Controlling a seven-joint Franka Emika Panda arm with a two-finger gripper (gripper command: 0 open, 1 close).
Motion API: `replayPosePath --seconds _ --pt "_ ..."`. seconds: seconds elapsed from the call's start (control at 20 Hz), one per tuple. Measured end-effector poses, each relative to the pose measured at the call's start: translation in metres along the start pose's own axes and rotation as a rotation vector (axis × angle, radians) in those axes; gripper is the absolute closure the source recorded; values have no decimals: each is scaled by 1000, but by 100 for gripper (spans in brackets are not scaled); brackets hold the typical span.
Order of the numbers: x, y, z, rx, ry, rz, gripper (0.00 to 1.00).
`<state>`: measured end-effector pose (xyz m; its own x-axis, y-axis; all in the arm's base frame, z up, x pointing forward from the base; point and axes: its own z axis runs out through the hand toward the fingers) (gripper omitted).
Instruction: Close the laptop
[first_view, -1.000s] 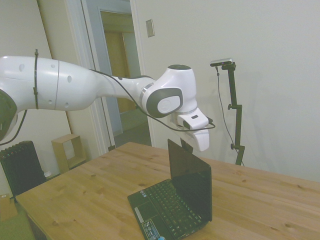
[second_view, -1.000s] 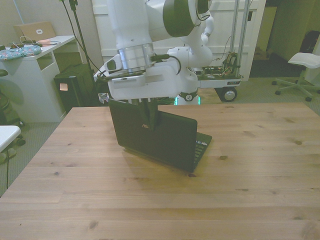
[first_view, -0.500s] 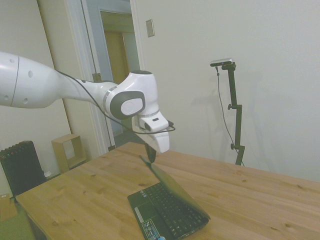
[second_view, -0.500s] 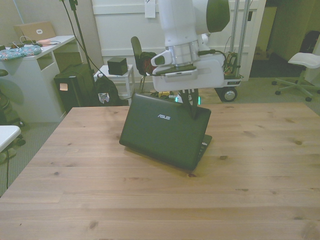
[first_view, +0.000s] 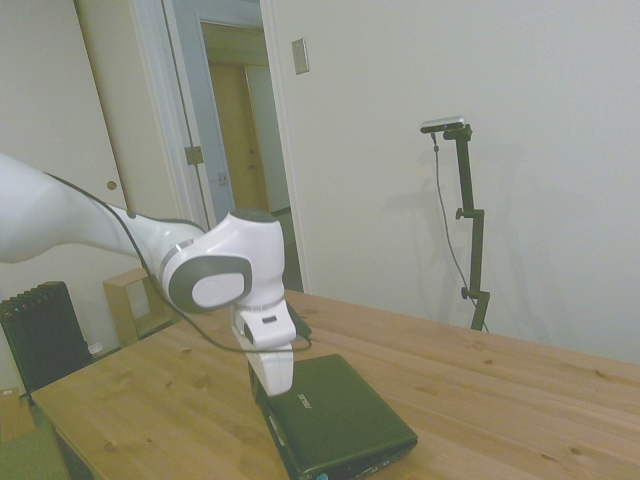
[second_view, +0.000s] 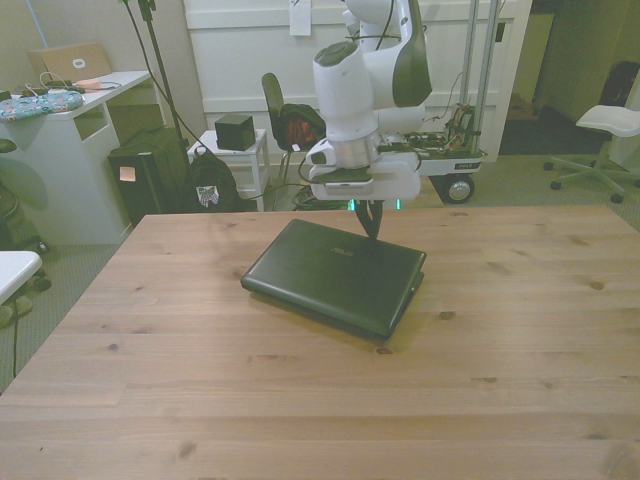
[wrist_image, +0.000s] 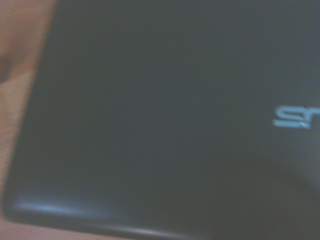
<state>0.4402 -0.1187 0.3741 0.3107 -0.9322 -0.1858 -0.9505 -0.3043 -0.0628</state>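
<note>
While your arm bent low, the gripper (second_view: 371, 222) pressed the shut laptop (second_view: 335, 275) lid; fingers closed.

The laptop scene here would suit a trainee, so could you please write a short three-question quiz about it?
1. True or false: the small black laptop with the glossy dark lid lies shut on the wooden table.
2. Multiple choice: in the front view, where does the white arm's gripper stand? A) over the lid's far edge B) beside the table's near edge C) off the table
3. Short answer: what does the wrist view show on the lid?

Key:
1. True; the lid lies flat and no keyboard shows.
2. A.
3. Part of a pale logo, blurred.
</note>
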Motion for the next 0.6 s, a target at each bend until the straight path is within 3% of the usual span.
replayPosePath --seconds 0.6 --pt "1 -8 -15 34 -4 -76 100"
